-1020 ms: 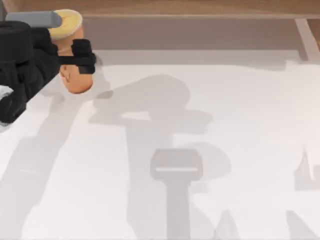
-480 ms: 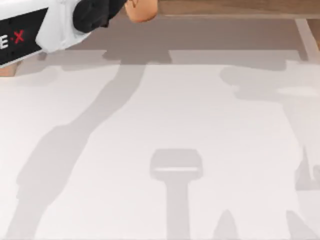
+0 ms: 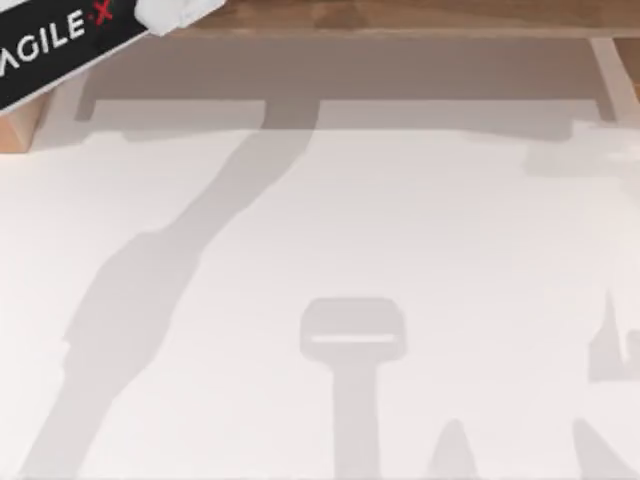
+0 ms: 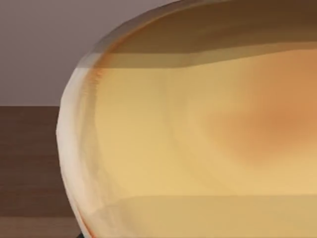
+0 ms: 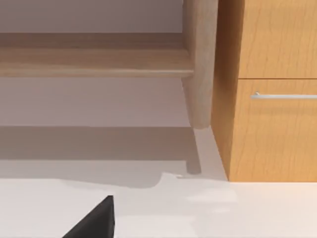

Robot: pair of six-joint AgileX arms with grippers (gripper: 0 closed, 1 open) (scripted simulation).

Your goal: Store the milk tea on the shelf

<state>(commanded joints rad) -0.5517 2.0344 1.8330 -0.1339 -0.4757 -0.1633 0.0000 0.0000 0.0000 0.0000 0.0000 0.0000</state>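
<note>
The milk tea (image 4: 198, 148) sits right against the left wrist camera, its pale yellow top facing it and an orange rim at its edge. Dark brown wood of the shelf (image 4: 25, 158) lies behind it. In the top view my left arm (image 3: 60, 40) crosses the top-left corner and reaches over the shelf's long board (image 3: 400, 15), carrying the cup in its shut gripper. My right gripper (image 5: 94, 220) hovers low over the table, facing the shelf board (image 5: 94, 59) and a side post (image 5: 200, 64).
A light wooden cabinet (image 5: 272, 99) with a metal drawer handle stands beside the shelf post. The white table (image 3: 400, 250) spreads below the shelf, crossed by arm shadows. A shelf post end (image 3: 20, 125) shows at the far left.
My left arm has swung farther back over the shelf. The cup and the gripper, seen at the top edge half a second ago, have passed beyond it.
</note>
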